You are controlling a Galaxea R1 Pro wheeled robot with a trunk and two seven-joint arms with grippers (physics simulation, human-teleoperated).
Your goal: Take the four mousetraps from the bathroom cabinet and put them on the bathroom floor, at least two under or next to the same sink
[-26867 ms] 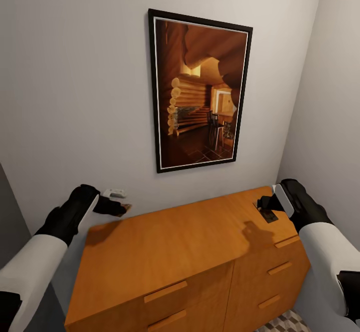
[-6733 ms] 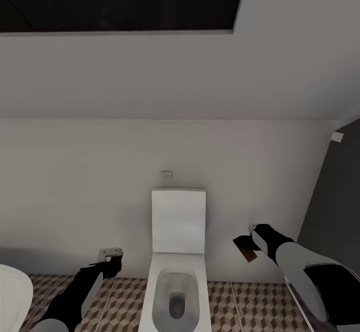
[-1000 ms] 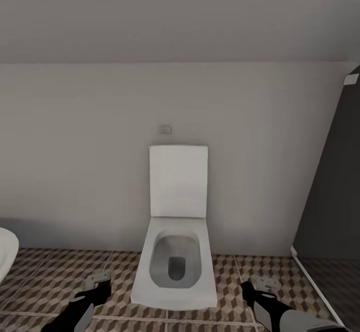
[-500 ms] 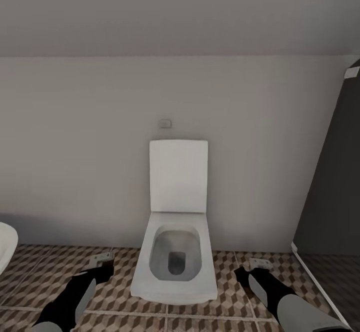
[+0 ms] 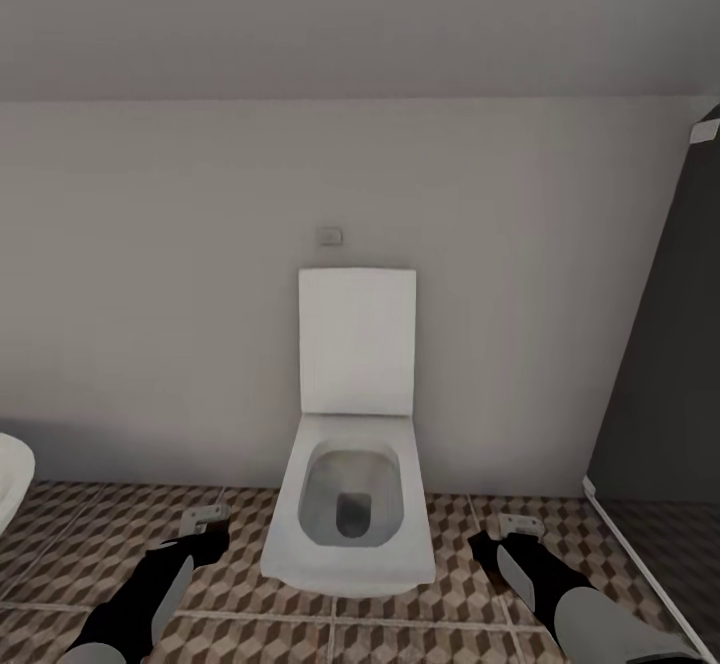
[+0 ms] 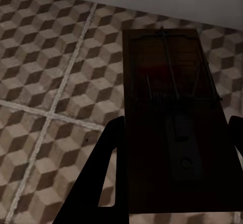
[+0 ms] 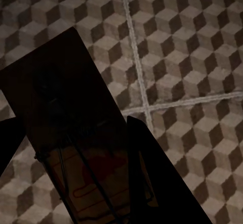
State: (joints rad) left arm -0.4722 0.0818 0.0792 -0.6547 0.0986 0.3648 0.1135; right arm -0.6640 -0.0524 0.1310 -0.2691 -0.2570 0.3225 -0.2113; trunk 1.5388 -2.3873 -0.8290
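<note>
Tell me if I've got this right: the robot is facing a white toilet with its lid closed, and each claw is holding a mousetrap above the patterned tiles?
Nearly. The head view shows the toilet with its lid up against the wall and the bowl open, not closed. The rest holds: the left gripper grips one mousetrap and the right gripper another mousetrap, both above the tiled floor.

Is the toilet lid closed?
No, the toilet has its lid standing upright against the wall, and the open bowl shows below it.

Dim even light, wrist views dark, perhaps slightly soft
</note>
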